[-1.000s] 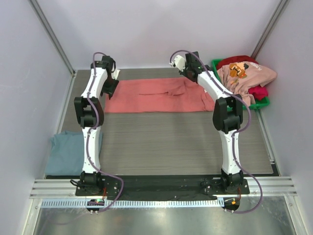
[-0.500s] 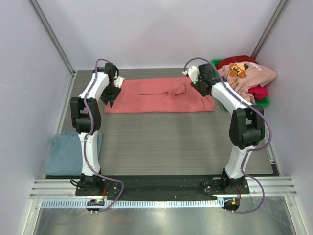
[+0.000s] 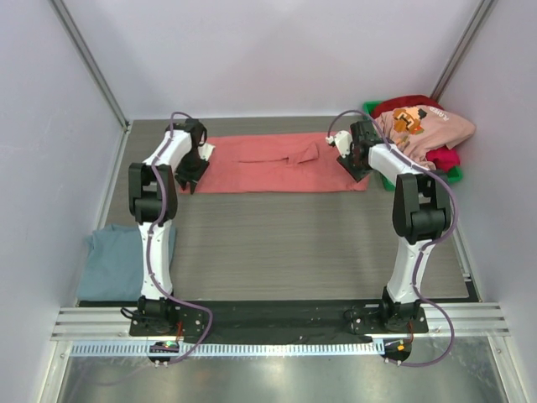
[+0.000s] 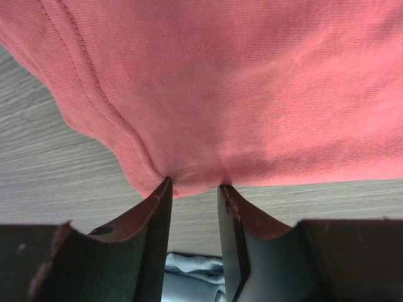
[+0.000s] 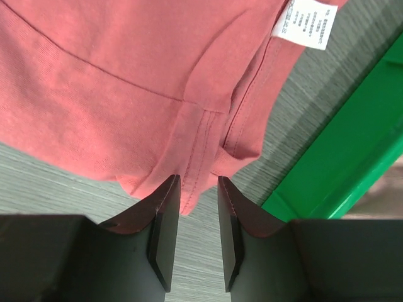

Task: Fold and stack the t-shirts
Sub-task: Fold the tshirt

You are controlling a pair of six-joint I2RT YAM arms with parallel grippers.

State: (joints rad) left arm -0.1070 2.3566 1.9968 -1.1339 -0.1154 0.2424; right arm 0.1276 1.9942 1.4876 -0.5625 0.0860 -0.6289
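Observation:
The salmon-red t-shirt (image 3: 268, 164) lies flat as a wide band across the far part of the table. My left gripper (image 3: 191, 170) is at its near-left corner. In the left wrist view the jaws (image 4: 194, 184) stand a little apart with the shirt's hem (image 4: 189, 179) bulging between the tips. My right gripper (image 3: 357, 159) is at the near-right corner. Its jaws (image 5: 198, 179) are also slightly apart around a hem corner (image 5: 195, 189). The grey-blue t-shirt (image 3: 122, 260) lies at the near left. The light pink printed t-shirt (image 3: 419, 130) and the crimson one (image 3: 443, 158) sit in the bin.
The green plastic bin (image 3: 453, 175) stands at the far right, close beside my right gripper, and shows in the right wrist view (image 5: 352, 157). A white care label (image 5: 308, 25) shows on the salmon shirt. Grey walls enclose the table on three sides.
Both grippers have moved from the shirt's far side toward its near corners, the right one also outward to the right. The shirt itself has stayed put.

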